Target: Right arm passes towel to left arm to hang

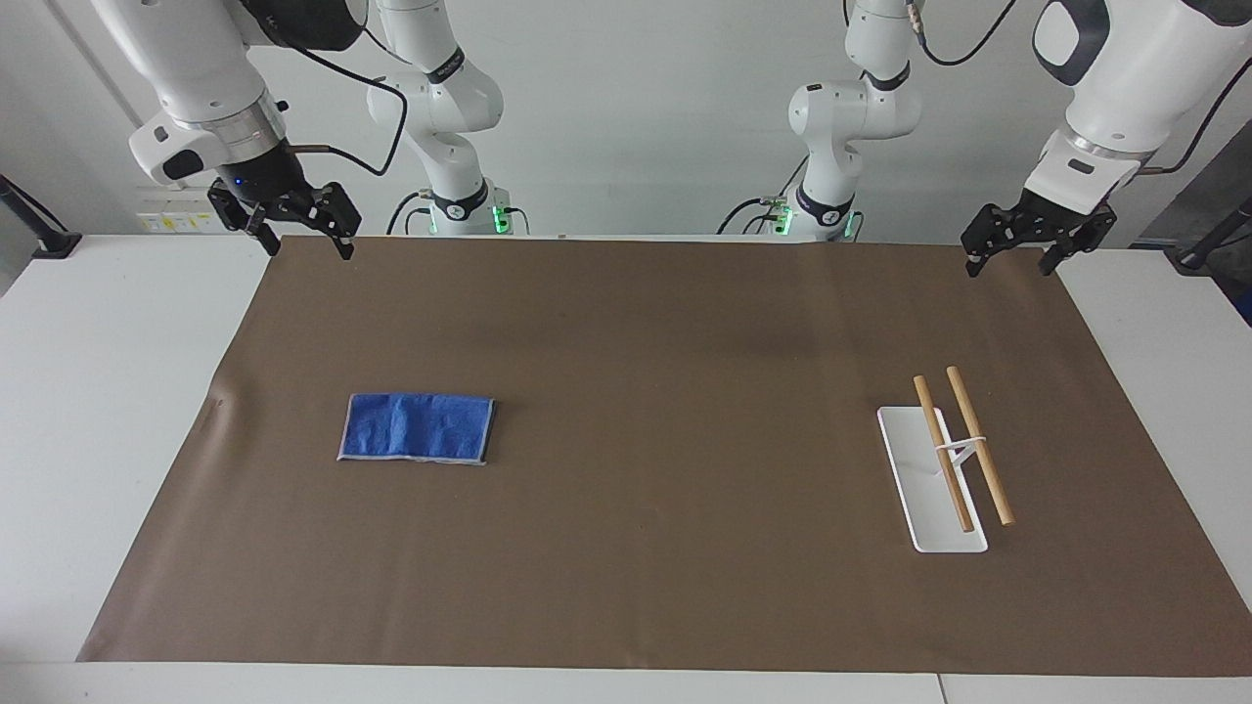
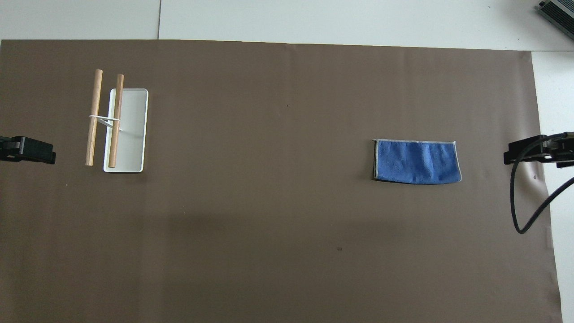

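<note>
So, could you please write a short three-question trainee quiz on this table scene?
1. True or false: the towel already hangs on the rack.
2. Which claw hangs at the towel's end of the table: (a) left claw, (b) right claw?
3. Fill in: both claws are ___.

Key: 1 false, it lies flat on the brown mat; 2 b; 3 open, holding nothing.
</note>
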Controlling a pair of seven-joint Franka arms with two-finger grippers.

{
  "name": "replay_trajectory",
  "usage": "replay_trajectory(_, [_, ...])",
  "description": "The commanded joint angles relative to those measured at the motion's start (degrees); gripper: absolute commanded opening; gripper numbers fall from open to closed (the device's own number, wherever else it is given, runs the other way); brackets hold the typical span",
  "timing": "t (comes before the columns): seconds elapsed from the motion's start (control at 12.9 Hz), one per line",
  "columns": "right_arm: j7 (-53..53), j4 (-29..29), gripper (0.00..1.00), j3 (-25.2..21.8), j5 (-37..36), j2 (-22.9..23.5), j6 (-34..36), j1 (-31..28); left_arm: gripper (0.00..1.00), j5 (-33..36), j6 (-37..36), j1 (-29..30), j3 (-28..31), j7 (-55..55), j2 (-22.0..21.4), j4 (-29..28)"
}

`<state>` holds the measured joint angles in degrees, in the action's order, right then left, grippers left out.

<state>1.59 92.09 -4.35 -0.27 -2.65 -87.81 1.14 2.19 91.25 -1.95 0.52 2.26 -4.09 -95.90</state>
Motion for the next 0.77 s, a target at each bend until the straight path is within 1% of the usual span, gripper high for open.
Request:
replay_trajectory(0.0, [-1.5,1.07,1.0,0.3,-1.4,-0.51,-1.31,-0.53,1.0,0.71,-0.28,-0.33,0.27,-0.15,-1.54,-1.49])
replay_trajectory(0.7, [-1.07,2.91,1.0,0.3,-1.4,-1.48,-1.58,-0.53,1.0,0.71,-0.37,-0.33,0.36,-0.15,-1.54,-1.49])
